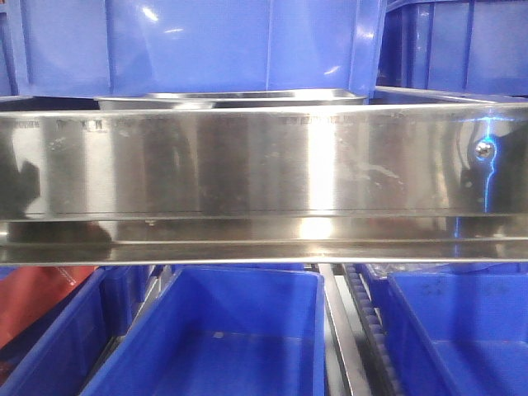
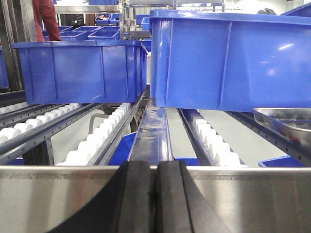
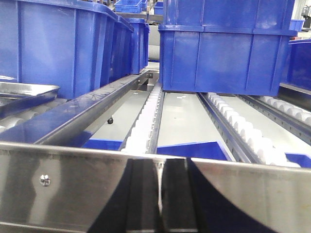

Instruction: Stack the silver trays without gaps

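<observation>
One shallow, shiny stainless-steel silver tray (image 1: 231, 99) w/ a flat rolled rim was all that showed clearly. It sat just beyond the long mirror-like steel shelf rail (image 1: 264, 173), its rim peeking over the rail's top edge in the front view. Whether a 2nd tray lay under it couldn't be told, since the rail hid the lower part. It seemed to rest on the white roller tracks (image 2: 97, 141) running away from the rail. A big blue plastic bin (image 1: 206, 41) stood behind it, farther from the rail.

Key relation: the tray lay btwn the two arms. From the left gripper (image 2: 155, 194) it was past the rail and off to the right. From the right gripper (image 3: 159, 194) it was past the rail and off to the left. Both grippers sat on the near side of the rail, pointing across it.

The left gripper's black rubber pads were pressed together w/ nothing held. The right gripper's pads met bar a hairline slit, also empty.

The tray's side facing the rail ran parallel to it and looked like the long side, so the long axis was prob. along the rail. The tray sat a bit left of the rail's middle, so the left arm was prob. slightly nearer, by a small margin. Any grasp would need the jaws opened first, then a reach over the rail and inward.
</observation>
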